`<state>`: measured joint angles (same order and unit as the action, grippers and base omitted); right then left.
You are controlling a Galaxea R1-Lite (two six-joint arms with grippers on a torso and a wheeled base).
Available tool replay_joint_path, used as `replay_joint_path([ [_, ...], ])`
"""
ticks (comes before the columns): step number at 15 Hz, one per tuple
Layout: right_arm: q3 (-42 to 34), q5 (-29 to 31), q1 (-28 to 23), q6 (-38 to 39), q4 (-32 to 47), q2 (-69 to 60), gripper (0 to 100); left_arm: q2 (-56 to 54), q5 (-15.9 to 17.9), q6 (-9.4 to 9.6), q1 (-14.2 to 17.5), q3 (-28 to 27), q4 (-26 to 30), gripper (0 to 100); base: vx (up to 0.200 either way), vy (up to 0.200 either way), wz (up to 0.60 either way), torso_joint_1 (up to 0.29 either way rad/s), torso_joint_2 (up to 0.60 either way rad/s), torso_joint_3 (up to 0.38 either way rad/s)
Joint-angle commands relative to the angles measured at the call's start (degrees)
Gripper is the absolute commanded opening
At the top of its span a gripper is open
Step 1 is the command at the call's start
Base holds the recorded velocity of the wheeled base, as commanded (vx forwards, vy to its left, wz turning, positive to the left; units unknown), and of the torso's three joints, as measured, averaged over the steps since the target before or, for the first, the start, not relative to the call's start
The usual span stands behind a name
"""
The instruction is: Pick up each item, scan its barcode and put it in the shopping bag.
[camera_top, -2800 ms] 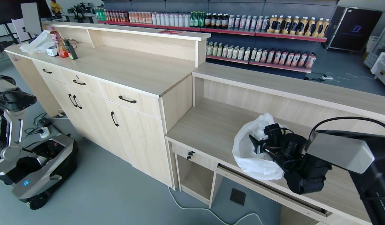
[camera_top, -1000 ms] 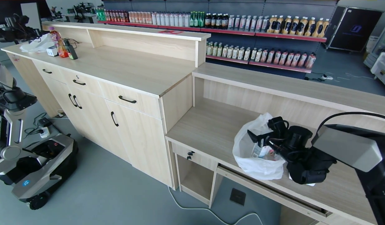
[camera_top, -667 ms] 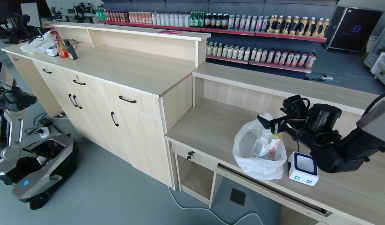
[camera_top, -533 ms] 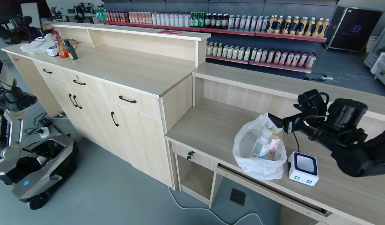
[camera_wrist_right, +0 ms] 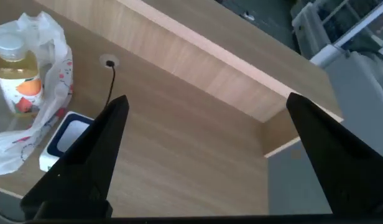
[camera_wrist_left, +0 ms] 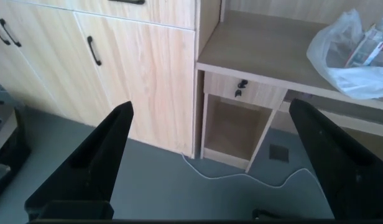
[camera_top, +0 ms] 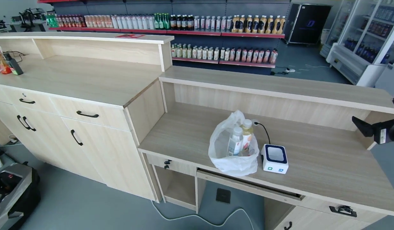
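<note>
Pale wooden counter [camera_top: 328,159] held the white plastic shopping bag [camera_top: 220,156], two white-capped bottles [camera_top: 236,144] inside, well apart from the spread, empty fingers of our left gripper [camera_wrist_left: 210,106] and right gripper [camera_wrist_right: 204,102]; we judged bagging finished.

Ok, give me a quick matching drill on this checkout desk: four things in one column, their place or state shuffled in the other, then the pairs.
Things:
1. shopping bag
2. barcode scanner
3. two bottles
4. right pincer

Places or states:
A. open, holding nothing
B. thin white plastic, mouth open
C. standing upright inside the bag
D. white box with a dark top, beside the bag on its right

Pairs: 1-B, 2-D, 3-C, 4-A.
</note>
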<state>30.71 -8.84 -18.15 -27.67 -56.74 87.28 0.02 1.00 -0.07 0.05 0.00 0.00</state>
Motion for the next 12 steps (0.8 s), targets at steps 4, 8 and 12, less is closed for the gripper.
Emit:
replay_joint_path([
  [4, -0.9, 3.7, -2.4, 2.8, 10.9, -12.3, 100, 0.0, 0.1, -0.01, 0.0, 0.0, 0.0, 100, 0.0, 0.0, -0.6, 0.002, 0.0, 0.002],
  [8, -7.7, 8.7, -1.8, 9.3, 18.8, -22.8, 100, 0.0, 0.1, -0.01, 0.0, 0.0, 0.0, 100, 0.0, 0.0, -0.6, 0.002, 0.0, 0.004],
  [12, -22.0, 8.9, -1.9, 18.7, 18.6, -33.7, 100, 0.1, 0.0, -0.01, 0.0, 0.0, 0.0, 100, 0.0, 0.0, 0.0, 0.0, 0.0, 0.0],
])
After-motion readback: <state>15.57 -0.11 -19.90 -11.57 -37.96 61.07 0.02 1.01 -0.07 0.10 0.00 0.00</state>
